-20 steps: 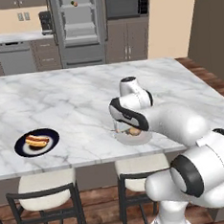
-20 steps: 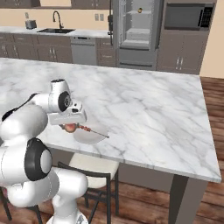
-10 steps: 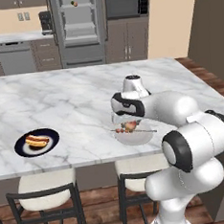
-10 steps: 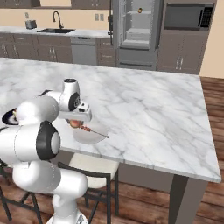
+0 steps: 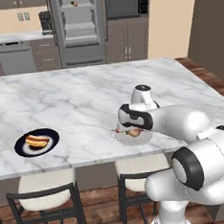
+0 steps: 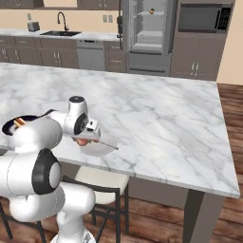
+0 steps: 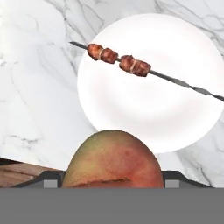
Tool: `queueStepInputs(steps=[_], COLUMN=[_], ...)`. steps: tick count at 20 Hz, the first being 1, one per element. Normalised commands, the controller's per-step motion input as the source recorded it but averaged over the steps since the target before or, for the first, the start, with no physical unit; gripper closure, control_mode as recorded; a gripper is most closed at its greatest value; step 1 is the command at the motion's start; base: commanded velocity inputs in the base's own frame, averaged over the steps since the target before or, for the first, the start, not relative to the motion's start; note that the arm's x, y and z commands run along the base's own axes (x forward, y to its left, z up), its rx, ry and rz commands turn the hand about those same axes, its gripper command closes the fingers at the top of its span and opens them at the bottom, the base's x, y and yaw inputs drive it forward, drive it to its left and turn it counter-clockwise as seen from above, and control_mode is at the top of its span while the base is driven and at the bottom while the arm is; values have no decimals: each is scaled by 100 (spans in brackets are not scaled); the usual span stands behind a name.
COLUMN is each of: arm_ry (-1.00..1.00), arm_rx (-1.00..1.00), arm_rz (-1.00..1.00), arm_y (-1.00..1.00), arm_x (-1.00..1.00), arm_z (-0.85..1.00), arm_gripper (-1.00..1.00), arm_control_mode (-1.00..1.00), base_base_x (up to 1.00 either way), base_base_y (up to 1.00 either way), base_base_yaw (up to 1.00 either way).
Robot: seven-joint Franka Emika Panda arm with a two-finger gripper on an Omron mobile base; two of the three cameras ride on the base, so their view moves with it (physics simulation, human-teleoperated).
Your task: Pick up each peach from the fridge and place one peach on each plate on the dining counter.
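I've got the claw (image 5: pixel 133 131) over a plate (image 7: pixel 151 83) near the bench's (image 5: pixel 84 97) front edge, peach (image 7: pixel 113 159) between the fingers, skewer (image 7: pixel 131 65) lying across the plate. A second plate (image 5: pixel 25 146) sits well left; fridge (image 5: pixel 79 25) behind the bench.

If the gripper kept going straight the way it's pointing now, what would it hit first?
Probably the white plate on the dining counter. The gripper holds a peach and points down at the plate; the kebab skewer lies across its far half. Depth is unclear.
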Motion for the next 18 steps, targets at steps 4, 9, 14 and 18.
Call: queueStepInputs(steps=[4,9,14,18], arm_ry=[9,14,14,13], arm_rx=[0,-1,0,0], arm_rz=[5,0,0,0], arm_y=[-13,-1,0,0], arm_x=[37,59,13,0], arm_z=[-31,-14,-12,-27], arm_gripper=[100,100,100,100], arm_control_mode=[-100,-100,-100,-100], base_base_x=[0,0,0,0], base_base_y=[0,0,0,0], base_base_yaw=[0,0,0,0])
